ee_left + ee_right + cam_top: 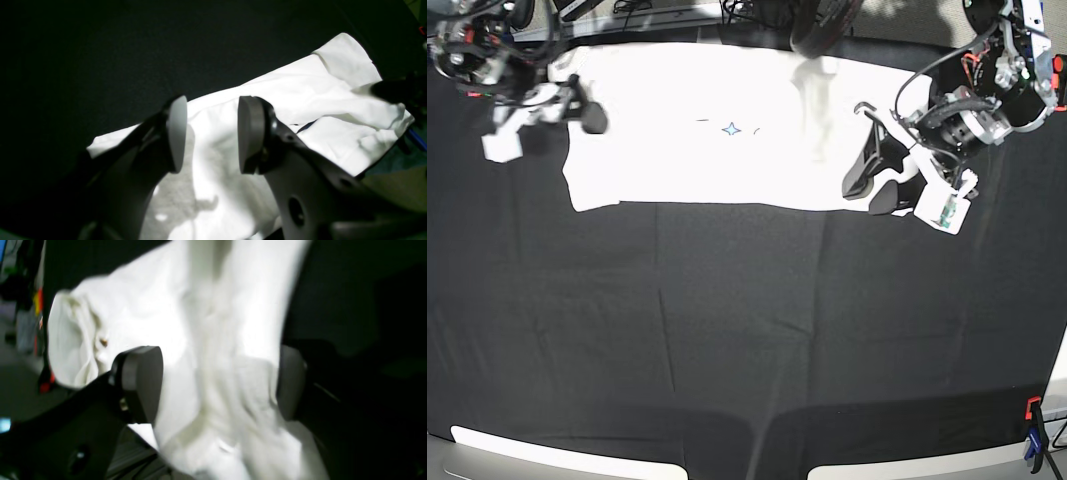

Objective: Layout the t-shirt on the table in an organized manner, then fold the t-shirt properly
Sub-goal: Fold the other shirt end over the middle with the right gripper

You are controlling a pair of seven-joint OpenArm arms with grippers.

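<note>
Along the far edge of the black-draped table (727,330), the white cotton t-shirt (697,125) lies lengthwise between my arms; left gripper (877,180) hovers released over one end, right gripper (220,383) gapes astride the other.

We see the near half of the table (727,330) bare, so a gripper passes freely there. Along the far edge the t-shirt (697,130) lies spread, with a raised fold near its right end. The left gripper (874,175) and right gripper (577,105) crowd its two ends. A clamp (1033,440) stands at the near right corner.
</note>
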